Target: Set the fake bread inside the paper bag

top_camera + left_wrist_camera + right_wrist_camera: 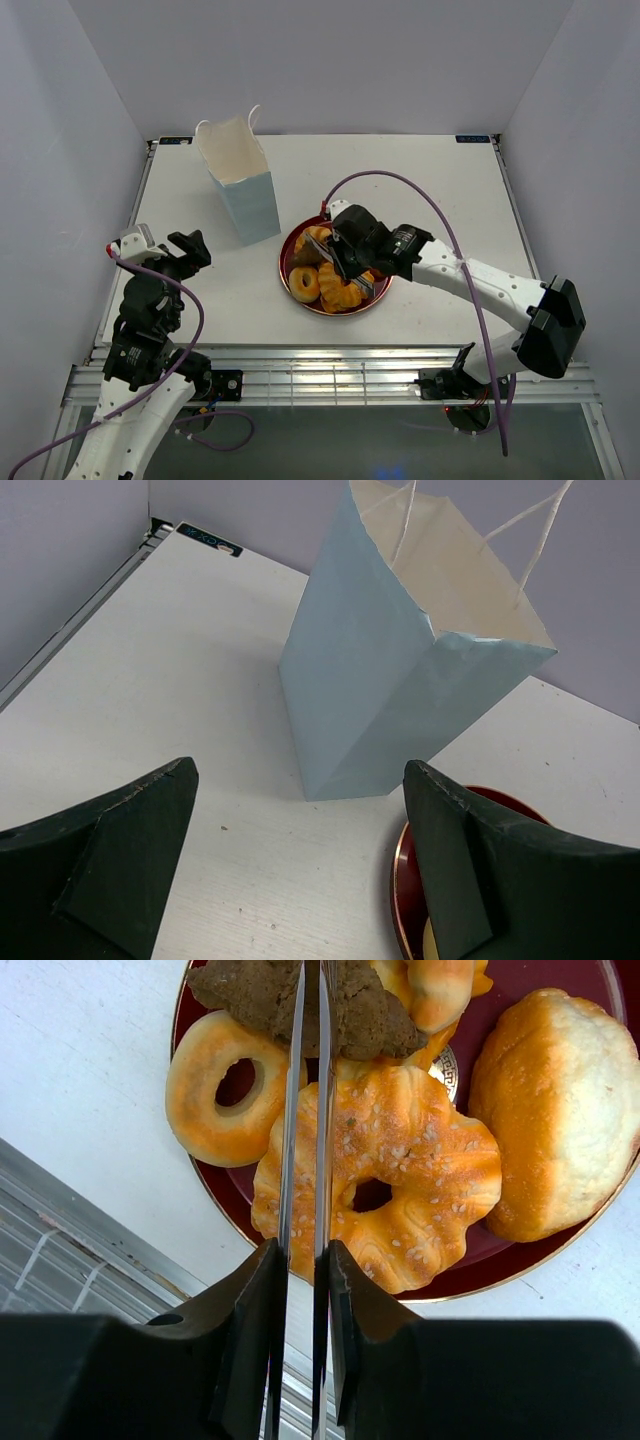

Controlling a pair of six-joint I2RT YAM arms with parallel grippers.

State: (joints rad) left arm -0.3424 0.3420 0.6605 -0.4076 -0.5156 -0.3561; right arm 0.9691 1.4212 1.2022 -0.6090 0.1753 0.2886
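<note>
The fake bread lies on a dark red plate (pixel 284 262): a ring donut (pixel 205 1110), a sesame twisted ring (pixel 420 1190), a round bun (pixel 555 1110), a dark brown flat piece (pixel 370 1010) and a croissant (pixel 435 985). My right gripper (pixel 305 1260) is shut on silver tongs (pixel 322 1110), held low over the plate. The tong arms are nearly together and run over the twisted ring to the brown piece; their tips are out of frame. The pale blue paper bag (pixel 245 190) stands upright and open, left of the plate. My left gripper (pixel 165 250) is open and empty, left of the bag.
In the left wrist view the bag (pixel 370 690) stands ahead and the plate's rim (pixel 405 880) shows behind the right finger. The table's front edge with metal rails (pixel 330 375) lies just below the plate. White walls close in the table.
</note>
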